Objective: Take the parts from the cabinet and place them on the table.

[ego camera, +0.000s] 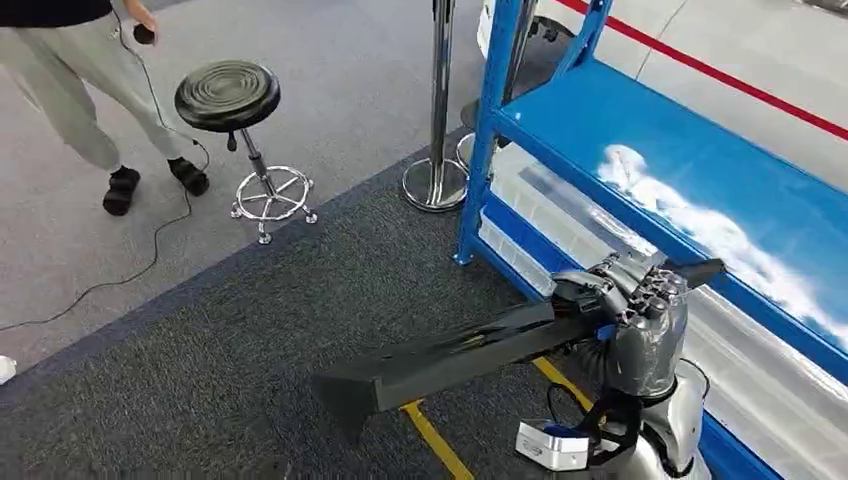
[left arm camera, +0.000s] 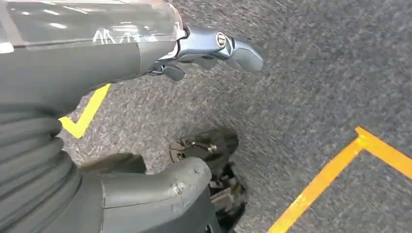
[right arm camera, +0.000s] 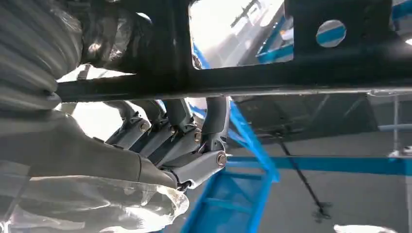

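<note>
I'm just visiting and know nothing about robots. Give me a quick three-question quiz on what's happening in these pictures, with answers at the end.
1. True or false: the right hand grips a long black part.
2. What colour is the shelf rack beside the robot? A) red B) blue C) green
3. Fill in: a person stands on the grey floor near a black round ______.

Key:
1. True; the wrist view shows its fingers wrapped around the part.
2. B
3. stool

The left hand hangs over the carpet, holding nothing.
</note>
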{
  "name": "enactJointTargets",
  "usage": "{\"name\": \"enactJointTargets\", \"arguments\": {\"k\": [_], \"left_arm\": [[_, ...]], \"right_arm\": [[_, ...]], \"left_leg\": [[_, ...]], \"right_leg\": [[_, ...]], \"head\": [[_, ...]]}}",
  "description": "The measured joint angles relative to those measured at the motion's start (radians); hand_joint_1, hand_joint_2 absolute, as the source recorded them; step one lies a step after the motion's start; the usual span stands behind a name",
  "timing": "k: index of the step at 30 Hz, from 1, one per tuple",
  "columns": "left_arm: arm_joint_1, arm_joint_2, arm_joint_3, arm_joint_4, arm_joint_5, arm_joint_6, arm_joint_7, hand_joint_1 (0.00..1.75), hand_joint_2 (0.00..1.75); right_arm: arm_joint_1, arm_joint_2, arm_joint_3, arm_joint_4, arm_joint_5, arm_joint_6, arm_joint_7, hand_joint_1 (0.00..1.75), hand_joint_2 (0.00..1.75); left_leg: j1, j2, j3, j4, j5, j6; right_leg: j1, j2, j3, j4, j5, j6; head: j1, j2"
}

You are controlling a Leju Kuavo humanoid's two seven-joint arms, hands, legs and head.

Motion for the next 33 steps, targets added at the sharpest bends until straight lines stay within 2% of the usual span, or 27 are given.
{"name": "enactJointTargets", "arguments": {"k": [1,2,4,5,6,7,8,9,10,11,14,15,16,17,18,19,20,21,22,24,25,26,27,30,31,32,33], "left_arm": [[0.001,-0.002,-0.002,0.000,0.000,0.000,0.000,0.00,1.75],[-0.001,-0.003,-0.004,0.000,0.000,-0.001,0.000,0.00,1.75],[-0.005,-0.005,-0.008,0.000,0.000,-0.004,0.000,0.00,1.75],[-0.006,-0.007,-0.009,0.000,0.000,-0.007,0.000,0.00,1.75],[-0.006,-0.008,-0.011,0.000,0.000,-0.008,0.001,0.00,1.75],[-0.007,-0.010,-0.012,0.000,0.000,-0.008,0.001,0.00,1.75],[-0.008,-0.012,-0.014,0.000,0.000,-0.009,0.001,0.00,1.75],[-0.012,-0.013,-0.016,0.000,-0.001,-0.010,0.001,0.00,1.75],[-0.013,-0.016,-0.016,0.000,-0.001,-0.011,0.002,0.00,1.75],[-0.019,-0.019,-0.017,0.000,-0.001,-0.011,0.002,0.00,1.75],[-0.018,-0.019,-0.016,0.000,0.011,-0.008,0.002,0.00,1.75],[-0.016,-0.018,-0.016,0.000,0.020,-0.006,0.002,0.00,1.75],[-0.014,-0.017,-0.016,0.000,0.021,-0.005,0.002,0.00,1.75],[-0.015,-0.017,-0.016,0.000,0.028,-0.003,0.000,0.00,1.75],[-0.018,-0.017,-0.016,0.000,0.032,-0.002,-0.002,0.00,1.75],[-0.019,-0.017,-0.015,0.000,0.040,-0.001,-0.006,0.00,1.75],[-0.019,-0.017,-0.013,0.000,0.049,0.002,-0.011,0.00,1.75],[-0.018,-0.017,-0.011,0.000,0.053,0.003,-0.014,0.00,1.75],[-0.016,-0.017,-0.008,0.000,0.059,0.004,-0.016,0.00,1.75],[-0.016,-0.017,-0.005,0.000,0.061,0.006,-0.018,0.00,1.75],[-0.018,-0.016,-0.005,0.000,0.061,0.006,-0.019,0.00,1.75],[-0.021,-0.016,-0.005,0.000,0.061,0.008,-0.019,0.00,1.75],[-0.024,-0.016,-0.005,0.000,0.062,0.010,-0.019,0.00,1.75],[-0.021,-0.013,-0.002,0.000,0.071,0.013,-0.019,0.00,1.75],[-0.018,-0.012,0.000,0.000,0.071,0.013,-0.019,0.00,1.75],[-0.020,-0.012,0.001,0.000,0.071,0.014,-0.019,0.00,1.75],[-0.024,-0.011,0.002,0.000,0.071,0.015,-0.019,0.00,1.75]], "right_arm": [[-0.005,-0.010,0.000,0.001,0.003,-0.001,0.003,1.75,1.75],[-0.010,-0.015,0.002,-0.001,0.005,-0.007,0.003,1.75,1.75],[-0.024,-0.033,0.005,-0.002,0.017,-0.009,0.013,1.75,1.75],[-0.033,-0.043,0.007,-0.002,0.022,-0.008,0.022,1.75,1.75],[-0.044,-0.051,0.009,-0.002,0.030,-0.007,0.032,1.75,1.75],[-0.057,-0.056,0.010,-0.002,0.039,-0.005,0.042,1.75,1.75],[-0.071,-0.060,0.011,-0.002,0.047,-0.003,0.050,1.75,1.75],[-0.083,-0.063,0.013,-0.002,0.057,-0.003,0.055,1.75,1.75],[-0.096,-0.067,0.018,-0.002,0.070,-0.004,0.061,1.75,1.75],[-0.101,-0.067,0.023,-0.002,0.081,-0.005,0.066,1.75,1.75],[-0.118,-0.070,0.044,-0.001,0.104,-0.010,0.080,1.75,1.75],[-0.123,-0.070,0.056,0.000,0.106,-0.010,0.085,1.75,1.75],[-0.127,-0.070,0.062,0.000,0.106,-0.011,0.088,1.75,1.75],[-0.129,-0.070,0.068,0.002,0.105,-0.012,0.092,1.75,1.75],[-0.131,-0.071,0.071,0.003,0.103,-0.013,0.092,1.75,1.75],[-0.132,-0.071,0.077,0.005,0.097,-0.013,0.092,1.75,1.75],[-0.132,-0.071,0.087,0.010,0.087,-0.013,0.091,1.75,1.75],[-0.132,-0.071,0.097,0.013,0.080,-0.013,0.086,1.75,1.75],[-0.132,-0.068,0.114,0.021,0.072,-0.013,0.075,1.75,1.75],[-0.133,-0.061,0.134,0.031,0.037,-0.013,0.049,1.75,1.75],[-0.135,-0.057,0.147,0.038,0.010,-0.013,0.041,1.75,1.75],[-0.138,-0.055,0.161,0.046,-0.010,-0.013,0.036,1.75,1.75],[-0.142,-0.054,0.172,0.054,-0.020,-0.012,0.032,1.75,1.75],[-0.157,-0.040,0.208,0.076,-0.090,-0.001,0.016,1.75,1.75],[-0.163,-0.037,0.216,0.081,-0.102,-0.001,0.013,1.75,1.75],[-0.167,-0.037,0.223,0.086,-0.108,-0.002,0.012,1.75,1.75],[-0.168,-0.034,0.227,0.088,-0.112,-0.002,0.011,1.75,1.75]], "left_leg": [[-0.002,-0.010,0.001,-0.004,0.003,0.004],[-0.002,-0.018,0.000,-0.004,0.005,0.008],[-0.006,-0.043,-0.001,-0.004,0.005,0.012],[-0.009,-0.055,-0.001,-0.002,0.004,0.014],[-0.011,-0.070,0.000,0.001,0.003,0.015],[-0.011,-0.085,0.002,0.003,0.001,0.015],[-0.011,-0.101,0.004,0.008,-0.002,0.013],[-0.011,-0.113,0.005,0.013,-0.006,0.011],[-0.007,-0.125,-0.001,0.019,-0.010,0.008],[-0.015,-0.137,-0.011,0.033,-0.013,0.003],[-0.001,-0.167,-0.023,0.027,-0.008,-0.017],[-0.006,-0.176,-0.026,0.029,-0.011,-0.023],[-0.011,-0.114,-0.031,0.052,-0.024,-0.028],[-0.007,-0.070,-0.057,0.102,-0.054,-0.033],[-0.004,-0.047,-0.094,0.173,-0.088,-0.038],[0.000,-0.038,-0.138,0.257,-0.122,-0.042],[0.003,-0.035,-0.175,0.324,-0.141,-0.045],[0.005,-0.034,-0.189,0.347,-0.141,-0.047],[0.006,-0.032,-0.180,0.321,-0.109,-0.048],[0.005,-0.023,-0.108,0.176,-0.026,-0.044],[0.000,0.018,-0.047,0.062,0.020,-0.035],[-0.015,0.057,-0.031,0.031,-0.002,-0.028],[-0.016,0.038,-0.034,0.029,0.004,-0.020],[-0.018,0.008,-0.036,0.017,0.007,-0.008],[-0.006,-0.003,-0.025,0.005,0.016,-0.001],[-0.005,-0.015,-0.023,0.001,0.017,0.003],[-0.006,-0.022,-0.024,0.001,0.019,0.008]], "right_leg": [[-0.004,0.056,-0.007,0.027,-0.021,0.002],[-0.004,0.093,-0.035,0.087,-0.058,0.000],[-0.002,0.118,-0.120,0.256,-0.132,0.001],[-0.002,0.121,-0.152,0.310,-0.141,0.001],[-0.002,0.121,-0.163,0.316,-0.122,0.000],[-0.002,0.121,-0.150,0.273,-0.079,-0.002],[-0.003,0.127,-0.115,0.188,-0.020,-0.005],[-0.004,0.144,-0.083,0.107,0.027,-0.007],[-0.005,0.196,-0.062,0.047,0.041,-0.013],[-0.010,0.212,-0.053,0.026,0.034,-0.014],[0.001,0.185,-0.055,0.027,0.024,-0.018],[-0.012,0.172,-0.049,0.017,0.027,-0.026],[-0.010,0.154,-0.040,0.010,0.028,-0.030],[-0.008,0.142,-0.035,0.008,0.026,-0.038],[-0.005,0.127,-0.034,0.009,0.023,-0.042],[-0.003,0.111,-0.032,0.010,0.020,-0.046],[-0.001,0.096,-0.032,0.012,0.017,-0.046],[-0.001,0.086,-0.032,0.012,0.015,-0.046],[-0.001,0.071,-0.029,0.013,0.012,-0.045],[-0.001,0.049,-0.021,0.014,0.005,-0.042],[0.000,0.036,-0.012,0.014,0.000,-0.038],[0.008,0.027,-0.010,0.014,-0.005,-0.032],[0.006,0.023,-0.011,0.012,-0.004,-0.027],[0.011,-0.008,0.000,0.004,-0.006,-0.014],[0.003,0.028,0.001,0.015,-0.021,-0.008],[0.002,0.083,-0.016,0.049,-0.044,-0.008],[0.004,0.106,-0.049,0.114,-0.081,-0.010]], "head": [[0.003,0.000],[0.003,0.000],[0.004,0.000],[0.003,0.000],[0.003,0.000],[0.003,0.000],[0.003,0.000],[0.004,0.000],[0.004,0.000],[0.003,0.000],[0.004,0.000],[0.003,0.000],[0.003,0.000],[-0.002,0.000],[-0.001,0.000],[-0.002,0.000],[-0.001,0.000],[-0.002,0.000],[-0.002,0.000],[-0.002,0.000],[-0.002,0.000],[-0.002,0.000],[-0.001,0.000],[-0.002,0.000],[-0.001,0.000],[-0.001,0.000],[0.000,0.000]]}}
